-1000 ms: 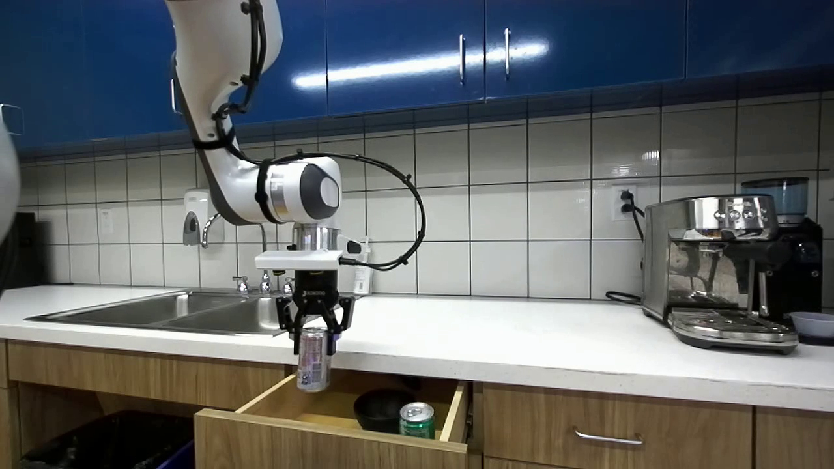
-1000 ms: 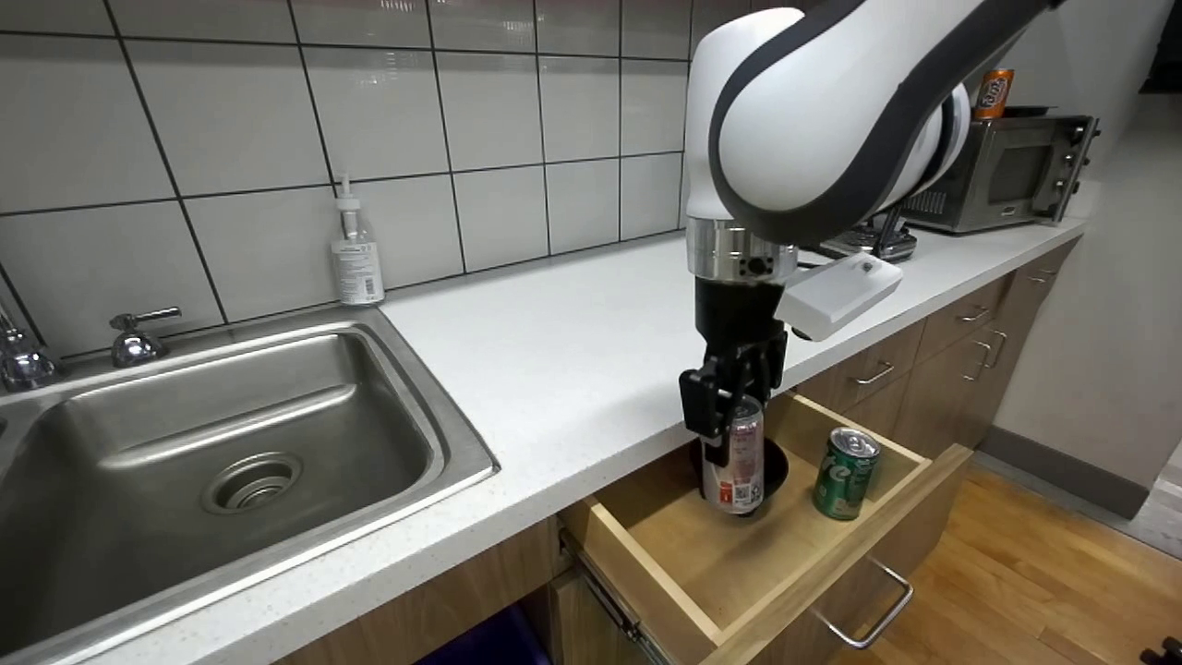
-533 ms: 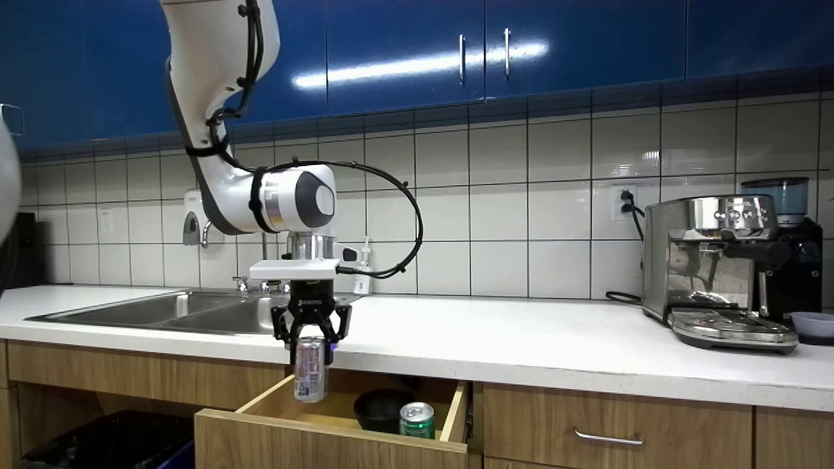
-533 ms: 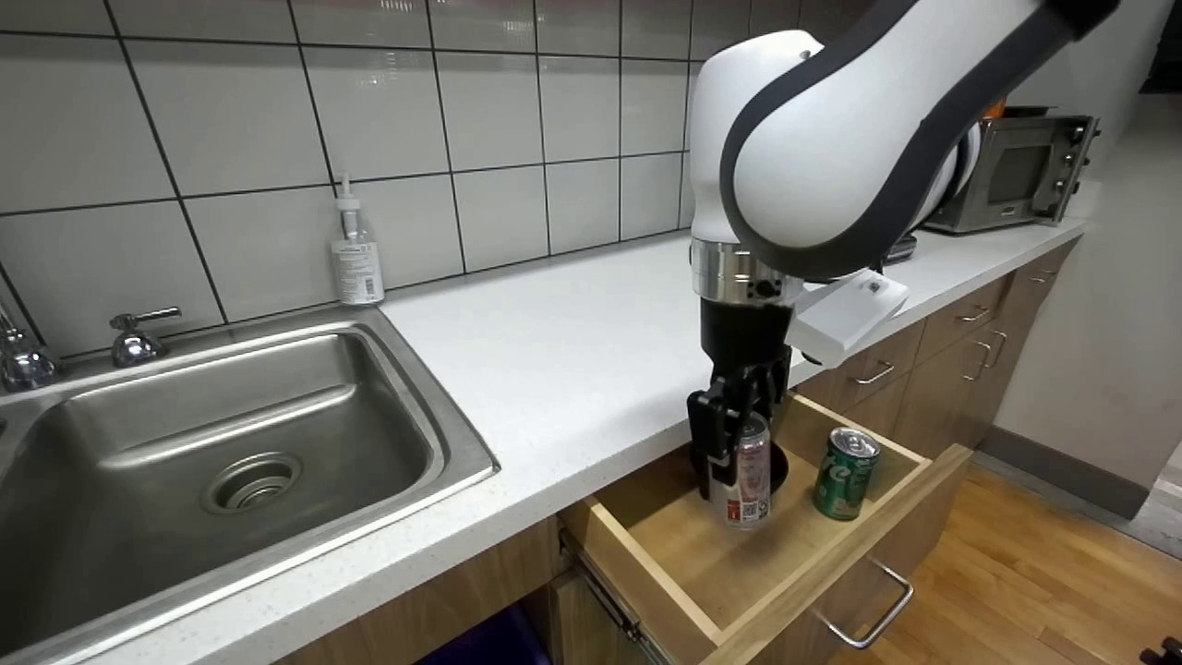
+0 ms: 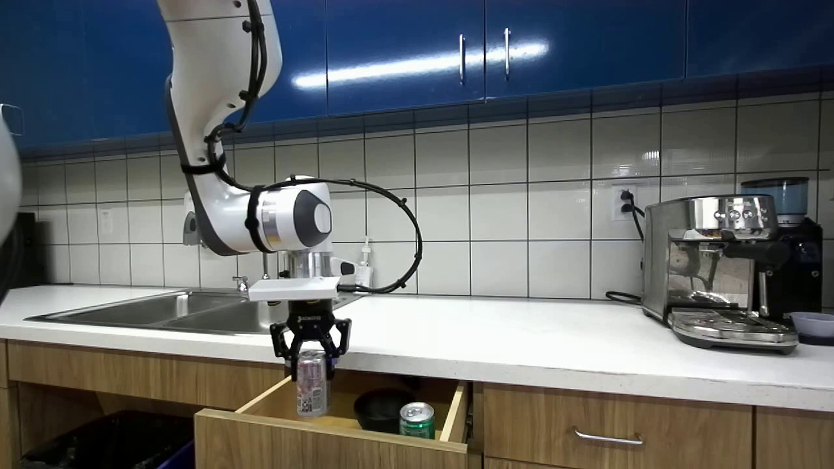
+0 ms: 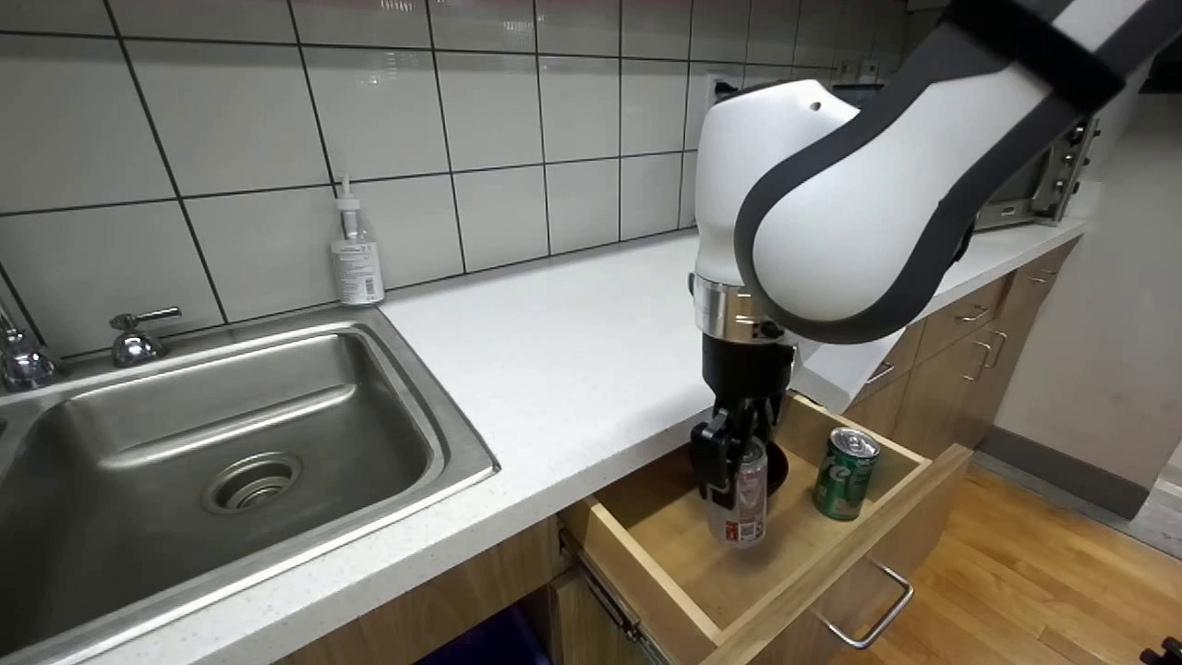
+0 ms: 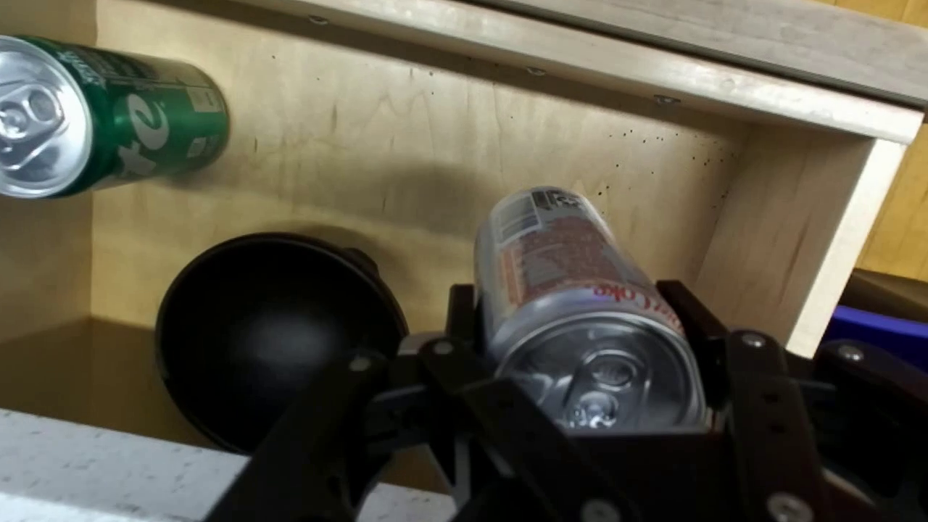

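A white countertop [image 5: 521, 332] was the largest thing around the tool; its front edge ran just behind the gripper [image 5: 312, 374] in an exterior view and cut in at about 8 o'clock in the wrist view. Below that edge the drawer [image 5: 332, 446] stood pulled out. Seen from the wrist, its front wall slanted across from 11 to 2 o'clock, the nearer side wall rose between 2 and 3, and the broadest stretch of wooden floor showed toward 11. The gripper pointed down, toward 6 o'clock, in both exterior views, its fingers [image 7: 460, 312] clamped on opposite sides of a silver can [image 7: 573, 283] near the upper end. A black bowl [image 7: 279, 341] sat in the drawer at 9 o'clock from that can in the wrist view, close beside one finger; the height between fingertip and rim could not be judged. The silver can was directly under the gripper's body, long axis close to vertical and in line with the tool, within the drawer's outline. Whether its base touched the floor could not be told; that relation seemed to matter most. A green can [image 6: 845, 474] stood upright at 10 o'clock in the wrist view, well apart, near the far side wall.
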Robot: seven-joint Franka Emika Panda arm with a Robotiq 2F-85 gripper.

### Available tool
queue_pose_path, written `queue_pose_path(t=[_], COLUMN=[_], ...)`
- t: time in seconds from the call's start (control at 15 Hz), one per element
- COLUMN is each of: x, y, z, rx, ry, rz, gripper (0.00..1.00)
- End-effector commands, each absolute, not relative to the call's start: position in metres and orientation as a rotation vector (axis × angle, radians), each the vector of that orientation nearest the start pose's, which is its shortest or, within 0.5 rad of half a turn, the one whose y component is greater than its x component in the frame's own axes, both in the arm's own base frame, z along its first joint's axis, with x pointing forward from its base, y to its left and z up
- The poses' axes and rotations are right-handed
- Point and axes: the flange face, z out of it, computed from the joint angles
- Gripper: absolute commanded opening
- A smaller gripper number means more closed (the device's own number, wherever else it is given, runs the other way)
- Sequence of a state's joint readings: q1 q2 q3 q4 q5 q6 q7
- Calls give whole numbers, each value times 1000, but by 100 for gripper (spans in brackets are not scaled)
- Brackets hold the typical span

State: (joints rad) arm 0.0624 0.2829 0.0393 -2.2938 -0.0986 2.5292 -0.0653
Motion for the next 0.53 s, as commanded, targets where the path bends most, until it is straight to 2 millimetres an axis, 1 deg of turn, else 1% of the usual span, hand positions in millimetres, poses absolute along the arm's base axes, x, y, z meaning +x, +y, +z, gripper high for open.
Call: queue_pose_path(t=[0.0, 0.47], x=[521, 520], y=[55, 56], z=[214, 190], rx=[-3165, -3153], ry=[-422, -429], rz=[35, 24], gripper=[38, 38])
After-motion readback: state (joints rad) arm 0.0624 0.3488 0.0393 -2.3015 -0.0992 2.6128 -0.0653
